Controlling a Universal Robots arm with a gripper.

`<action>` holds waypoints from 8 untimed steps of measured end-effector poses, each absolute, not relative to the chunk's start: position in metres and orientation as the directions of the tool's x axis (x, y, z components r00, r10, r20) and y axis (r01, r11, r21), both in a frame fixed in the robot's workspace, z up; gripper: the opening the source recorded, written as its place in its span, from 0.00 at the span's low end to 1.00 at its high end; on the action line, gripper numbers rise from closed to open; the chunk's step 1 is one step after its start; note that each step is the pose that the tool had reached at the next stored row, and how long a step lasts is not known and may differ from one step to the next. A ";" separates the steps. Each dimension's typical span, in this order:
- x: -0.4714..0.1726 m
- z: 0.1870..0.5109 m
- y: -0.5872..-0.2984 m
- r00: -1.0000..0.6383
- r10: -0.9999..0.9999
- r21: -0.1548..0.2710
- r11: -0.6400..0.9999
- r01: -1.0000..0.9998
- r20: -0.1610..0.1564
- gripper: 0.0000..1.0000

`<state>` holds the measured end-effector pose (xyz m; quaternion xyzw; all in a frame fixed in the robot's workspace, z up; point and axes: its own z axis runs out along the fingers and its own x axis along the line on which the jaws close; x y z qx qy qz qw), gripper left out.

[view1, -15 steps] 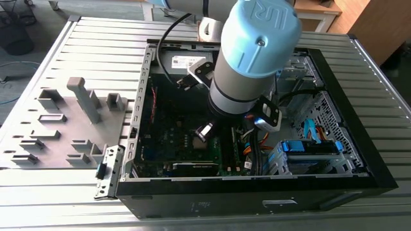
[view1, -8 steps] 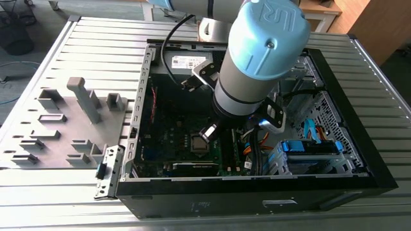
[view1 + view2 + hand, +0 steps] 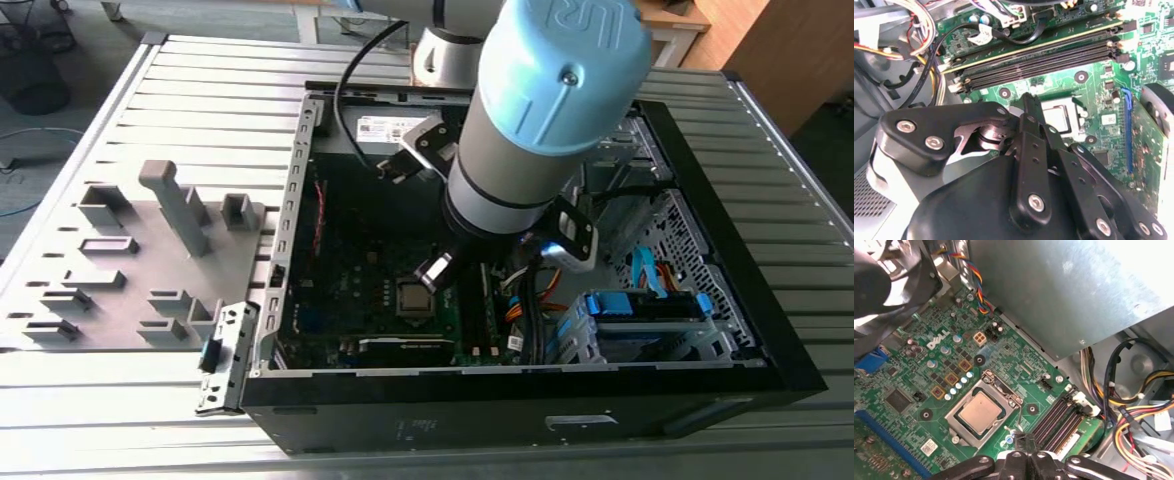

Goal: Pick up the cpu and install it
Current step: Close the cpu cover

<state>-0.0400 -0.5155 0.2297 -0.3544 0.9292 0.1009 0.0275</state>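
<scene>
While the cpu (image 3: pixel 981 412) lies in the socket (image 3: pixel 960 426), the pincer (image 3: pixel 1023 440) hangs just beside.

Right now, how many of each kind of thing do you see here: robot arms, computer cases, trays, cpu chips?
robot arm: 1
computer case: 1
grey tray: 1
cpu: 1
Total: 4

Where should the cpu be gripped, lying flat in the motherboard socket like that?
Take the cpu by two opposite edges, coming straight down from above. It lies flat in the metal-framed socket, which rings it closely, so a sideways approach is probably blocked, and its flat top face gives nothing to pinch.
</scene>
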 end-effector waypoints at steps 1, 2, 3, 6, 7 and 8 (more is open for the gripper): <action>-0.040 0.232 -0.516 -0.747 -0.653 0.168 0.728 -0.664 -0.123 0.11; -0.040 0.235 -0.516 -0.747 -0.653 0.169 0.728 -0.664 -0.123 0.11; -0.040 0.238 -0.516 -0.747 -0.653 0.169 0.728 -0.664 -0.124 0.11; -0.040 0.248 -0.516 -0.747 -0.653 0.170 0.728 -0.664 -0.124 0.11; -0.040 0.251 -0.516 -0.747 -0.653 0.170 0.728 -0.664 -0.124 0.11; -0.040 0.253 -0.516 -0.747 -0.653 0.170 0.728 -0.664 -0.124 0.11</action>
